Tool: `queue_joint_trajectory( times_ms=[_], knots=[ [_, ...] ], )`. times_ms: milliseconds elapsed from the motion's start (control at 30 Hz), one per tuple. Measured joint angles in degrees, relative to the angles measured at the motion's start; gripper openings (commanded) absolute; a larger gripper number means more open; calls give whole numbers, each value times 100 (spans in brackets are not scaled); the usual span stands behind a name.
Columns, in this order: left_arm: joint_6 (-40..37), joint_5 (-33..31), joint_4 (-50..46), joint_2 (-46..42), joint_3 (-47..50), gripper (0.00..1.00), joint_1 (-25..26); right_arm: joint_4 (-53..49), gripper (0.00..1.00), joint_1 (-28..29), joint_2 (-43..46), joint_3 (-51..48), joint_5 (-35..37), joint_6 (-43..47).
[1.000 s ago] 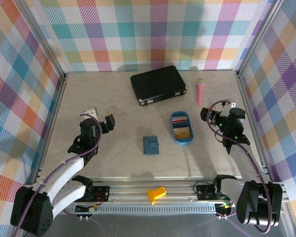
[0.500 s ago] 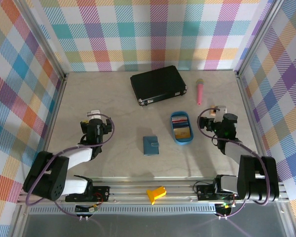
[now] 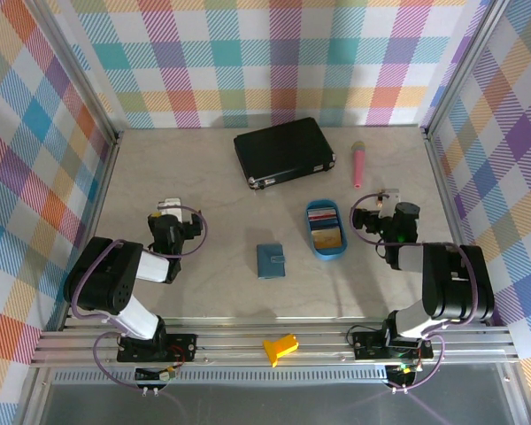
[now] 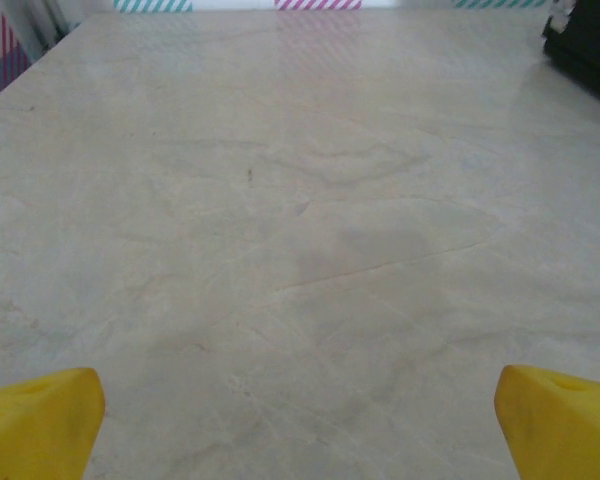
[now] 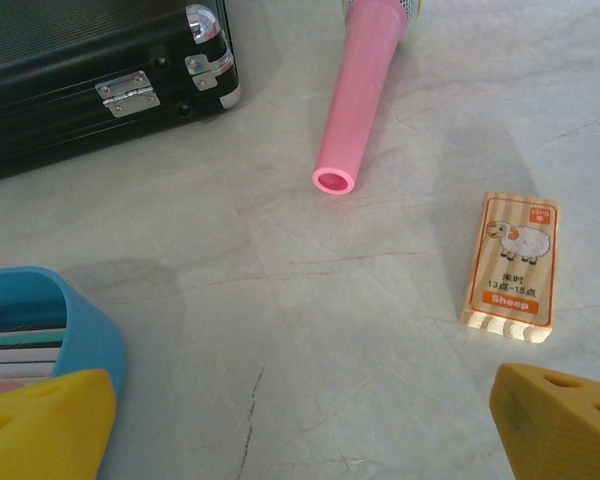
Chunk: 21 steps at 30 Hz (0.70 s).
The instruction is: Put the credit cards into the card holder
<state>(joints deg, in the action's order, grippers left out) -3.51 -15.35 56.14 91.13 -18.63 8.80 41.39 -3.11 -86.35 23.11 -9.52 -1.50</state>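
The table (image 3: pixel 203 177) is a pale, stone-patterned surface with faint veining, dry and unmarked where visible. It is enclosed on the left, far and right sides by walls of pastel checked cloth (image 3: pixel 283 62) set in a metal frame, and a metal rail (image 3: pixel 336 341) along the near edge carries a small yellow block (image 3: pixel 280 347). The card holder (image 3: pixel 271 260) lies flat and closed near the middle of the table. It is apart from the blue oval tray (image 3: pixel 311 237), which sits to its right and slightly farther back. The credit cards (image 3: pixel 325 226) are stacked inside that tray. A black case (image 3: pixel 283 151) lies at the far centre, with a pink tube-shaped object (image 3: pixel 358 165) to its right. A small wooden block printed with a sheep (image 5: pixel 511 266) lies flat on the right side. The left end effector (image 4: pixel 300 400) is spread wide over bare table, holding nothing. The right end effector (image 5: pixel 302 400) is likewise spread wide and empty, just right of the tray.
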Motion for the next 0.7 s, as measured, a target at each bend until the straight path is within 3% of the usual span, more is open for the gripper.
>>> queue_joint_trajectory(
  times_ms=[700],
  knots=[
    [136, 157, -369, 0, -306, 100, -236, 409, 99, 125, -136, 0, 229, 33]
  ],
)
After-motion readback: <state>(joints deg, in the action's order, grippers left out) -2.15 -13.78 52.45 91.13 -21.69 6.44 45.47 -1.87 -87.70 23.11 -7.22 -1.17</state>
